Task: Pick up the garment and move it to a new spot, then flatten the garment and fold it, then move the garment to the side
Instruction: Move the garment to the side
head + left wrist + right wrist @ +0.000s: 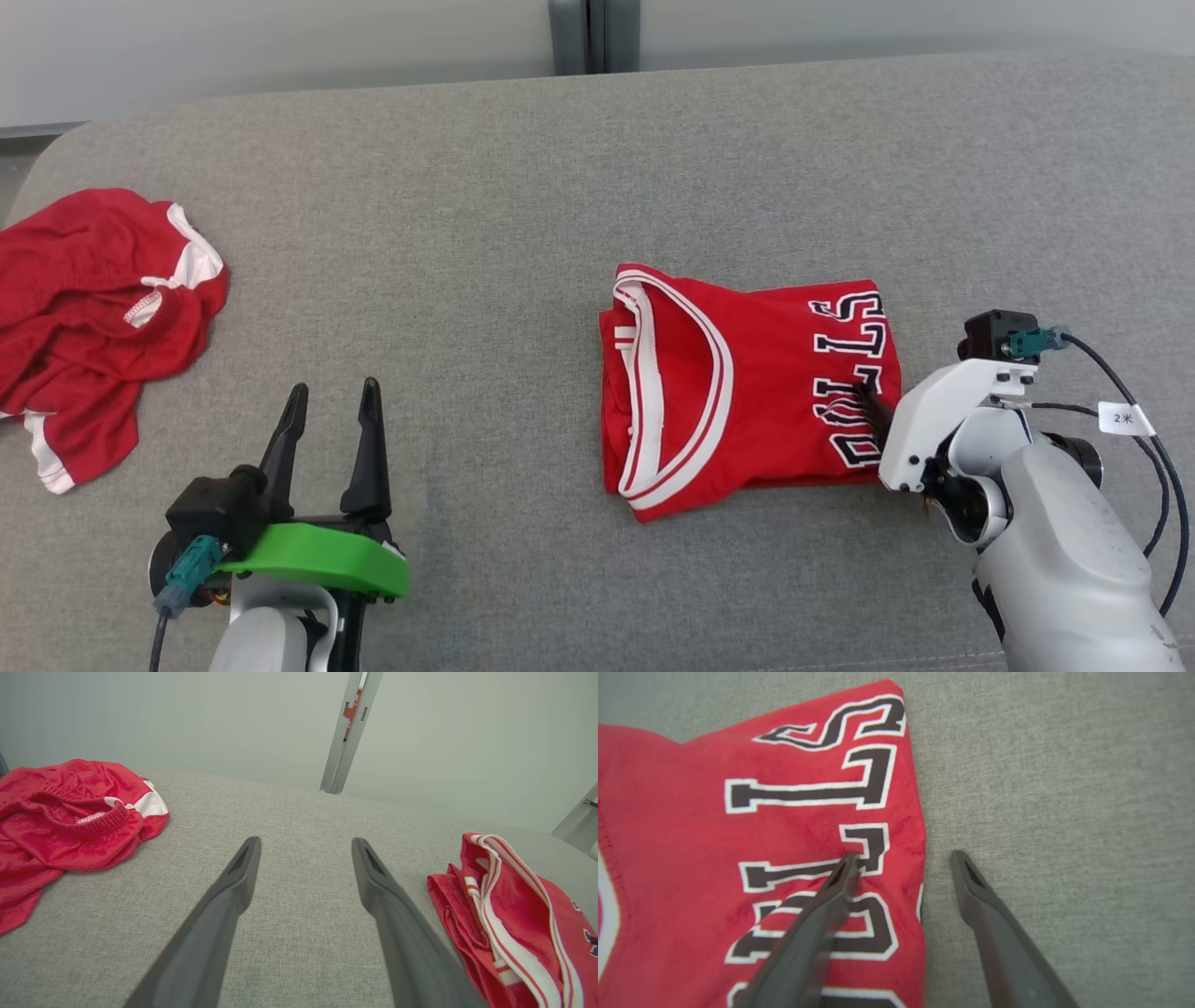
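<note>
- Across the grey fabric cushion (pixel 523 187), two red garments lie well apart.
- Right of centre lies your folded red Bulls jersey (pixel 747 392), with its neckline facing left and its lettering toward the right arm.
- At the far left sits a crumpled pair of red shorts (pixel 84 308) with white trim.
- Your right claw (pixel 904 855) stands apart and grips nothing. It straddles the jersey's lettered edge, one finger over the letters and the other over bare cushion.
- Your left claw (pixel 334 385), apart and empty, hovers between the garments.
</note>
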You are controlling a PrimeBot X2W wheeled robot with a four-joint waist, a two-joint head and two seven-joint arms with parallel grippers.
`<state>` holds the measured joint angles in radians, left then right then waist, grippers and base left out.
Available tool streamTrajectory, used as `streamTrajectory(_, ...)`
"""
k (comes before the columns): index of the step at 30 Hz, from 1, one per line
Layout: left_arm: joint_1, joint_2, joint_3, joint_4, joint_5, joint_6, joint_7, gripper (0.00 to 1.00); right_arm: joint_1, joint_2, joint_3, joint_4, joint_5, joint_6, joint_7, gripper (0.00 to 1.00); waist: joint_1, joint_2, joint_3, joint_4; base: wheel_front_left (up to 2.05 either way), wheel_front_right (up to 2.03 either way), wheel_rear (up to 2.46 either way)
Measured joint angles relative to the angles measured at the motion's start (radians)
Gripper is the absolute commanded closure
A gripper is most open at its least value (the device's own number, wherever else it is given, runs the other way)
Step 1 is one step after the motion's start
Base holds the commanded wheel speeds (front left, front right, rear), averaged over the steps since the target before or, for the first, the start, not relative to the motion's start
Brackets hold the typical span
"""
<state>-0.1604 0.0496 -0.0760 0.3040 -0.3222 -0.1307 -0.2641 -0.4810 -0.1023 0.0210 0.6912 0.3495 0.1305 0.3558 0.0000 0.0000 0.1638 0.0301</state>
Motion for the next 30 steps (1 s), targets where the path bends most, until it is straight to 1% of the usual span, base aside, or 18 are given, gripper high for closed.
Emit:
streamTrajectory(2,-0.001,0.0,0.0,0.001,-0.001,0.0,0.0,0.0,-0.02,0.008,0.002,0.022,0.012,0.0,0.026,0.0,0.0,0.0,0.01,0.008,0.0,0.0,0.0)
streamTrajectory(3,-0.002,0.0,0.0,0.002,-0.001,0.0,0.0,0.0,-0.03,0.007,0.008,0.031,0.016,0.0,0.044,0.08,0.0,0.0,0.015,0.013,0.0,0.0,0.0)
streamTrajectory(4,-0.004,0.0,0.0,0.003,-0.001,0.0,0.0,0.0,-0.04,0.005,0.019,0.036,0.017,-0.002,0.058,0.71,0.0,0.0,0.018,0.016,0.0,0.0,0.0)
streamTrajectory(5,-0.004,0.0,0.0,0.003,-0.001,0.0,0.0,0.0,-0.045,0.0,0.029,0.038,0.016,-0.002,0.066,1.0,0.0,0.0,0.021,0.019,0.0,0.0,0.0)
streamTrajectory(9,-0.004,0.0,0.007,0.004,-0.001,0.0,0.0,0.0,-0.061,-0.023,0.102,0.029,0.003,0.0,0.088,1.0,0.0,0.0,0.026,0.021,0.0,0.0,0.0)
streamTrajectory(12,-0.006,0.0,0.011,-0.005,0.0,0.0,0.0,0.0,-0.076,-0.063,0.163,0.004,-0.016,0.002,0.092,1.0,0.0,0.0,0.029,0.012,0.0,0.0,0.0)
streamTrajectory(18,-0.027,0.0,0.022,-0.045,0.02,0.0,0.0,0.0,-0.172,-0.134,0.257,-0.047,-0.039,0.001,0.076,1.0,0.0,0.0,0.055,-0.029,0.0,0.0,0.0)
streamTrajectory(20,-0.033,0.002,0.02,-0.064,0.029,0.0,0.0,0.0,-0.21,-0.152,0.274,-0.052,-0.048,0.001,0.071,1.0,0.0,0.0,0.068,-0.048,0.0,0.0,0.0)
streamTrajectory(24,-0.061,0.024,0.015,-0.118,0.038,0.0,0.0,0.0,-0.293,-0.217,0.295,-0.049,-0.068,0.001,0.034,1.0,0.0,0.0,0.101,-0.102,0.0,0.0,0.0)
streamTrajectory(27,-0.083,0.028,0.014,-0.165,0.04,0.0,0.0,0.0,-0.34,-0.266,0.285,-0.032,-0.08,0.001,-0.012,1.0,0.0,0.0,0.13,-0.142,0.0,0.0,0.0)
streamTrajectory(30,-0.1,0.035,-0.01,-0.218,0.038,0.0,0.0,0.0,-0.378,-0.319,0.274,-0.009,-0.104,0.001,-0.06,1.0,0.0,0.0,0.169,-0.177,0.0,0.0,0.0)
